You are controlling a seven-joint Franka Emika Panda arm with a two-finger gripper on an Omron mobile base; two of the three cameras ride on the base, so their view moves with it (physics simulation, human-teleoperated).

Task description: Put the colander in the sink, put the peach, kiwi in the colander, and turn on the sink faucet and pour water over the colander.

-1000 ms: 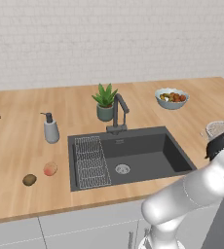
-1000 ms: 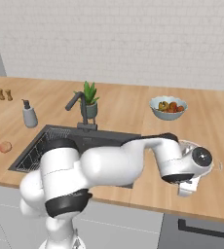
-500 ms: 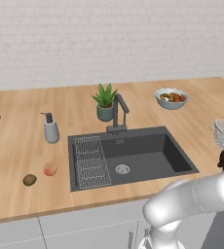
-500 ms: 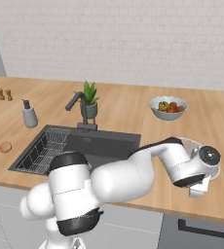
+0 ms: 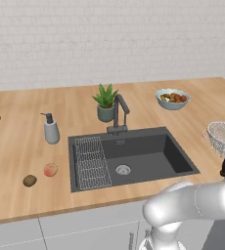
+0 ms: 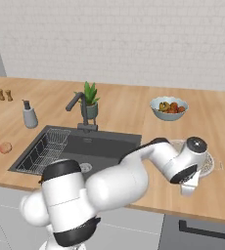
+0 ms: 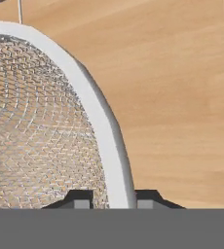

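The colander [image 5: 224, 135] [image 6: 208, 164], a silvery wire-mesh bowl with a white rim [image 7: 100, 121], sits on the counter to the right of the sink [image 5: 175, 161]. My gripper [image 7: 114, 200] [image 6: 189, 184] stands at its near edge, one fingertip inside the mesh and one outside. The jaws are drawn in tight on the rim. The peach [image 5: 50, 169] [image 6: 5, 147] and the brown kiwi [image 5: 30, 180] lie on the counter left of the sink. The dark faucet [image 5: 118, 110] [image 6: 80, 110] stands behind the basin, and no water runs from it.
A wire rack [image 5: 91, 161] fills the left part of the sink. A potted plant [image 5: 105, 101] and a soap pump [image 5: 51, 131] stand behind it. A bowl of fruit [image 5: 172, 98] [image 6: 168, 108] sits at the back right. The counter's front edge is close to the colander.
The arm has swung further right and down to the colander's near rim. The jaws have gone from wide open to narrow around the rim.
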